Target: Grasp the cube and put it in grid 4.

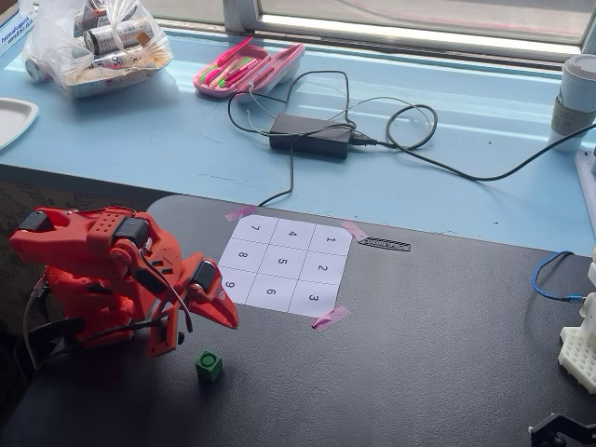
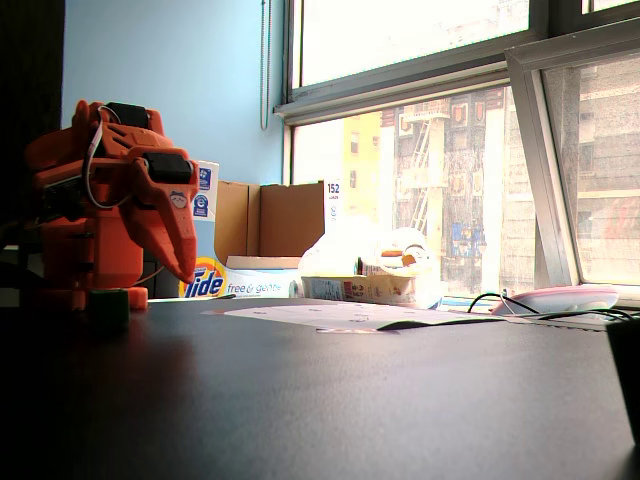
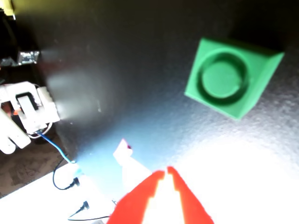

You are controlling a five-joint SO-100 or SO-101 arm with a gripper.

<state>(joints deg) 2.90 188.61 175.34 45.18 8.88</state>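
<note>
Fixed view from above: cube (image 1: 209, 365) low and left of centre on the dark table (image 1: 419, 354), free on every side, below and just right of the red gripper (image 1: 222, 315). Fingers seemingly drawn together to a point, holding nothing. Small, hard plastic by the look; probably light and stiff, smooth on the flat side walls, so best pinched across two opposite walls, low, under the studded top. Grid 4 (image 1: 292, 235) in the top row of the numbered sheet (image 1: 284, 264), up and right of the cube, well apart. Pink tape (image 1: 331, 318) at the sheet's corners; black adapter (image 1: 311, 136) and cables in the upper middle, pencil case (image 1: 247, 67) beyond. Nothing between cube and sheet.

Low fixed view: cube (image 2: 107, 306) dark green at far left, on the table in front of the arm's base, gripper (image 2: 186, 272) pointing down just to its right, above the surface. Sheet (image 2: 335, 316) lying flat at mid-frame; boxes and bags behind.

Wrist view: cube (image 3: 230, 83) at upper right, single round stud on top, tilted in frame. Gripper (image 3: 166, 171) at bottom centre, tips nearly touching, well apart from the cube.
</note>
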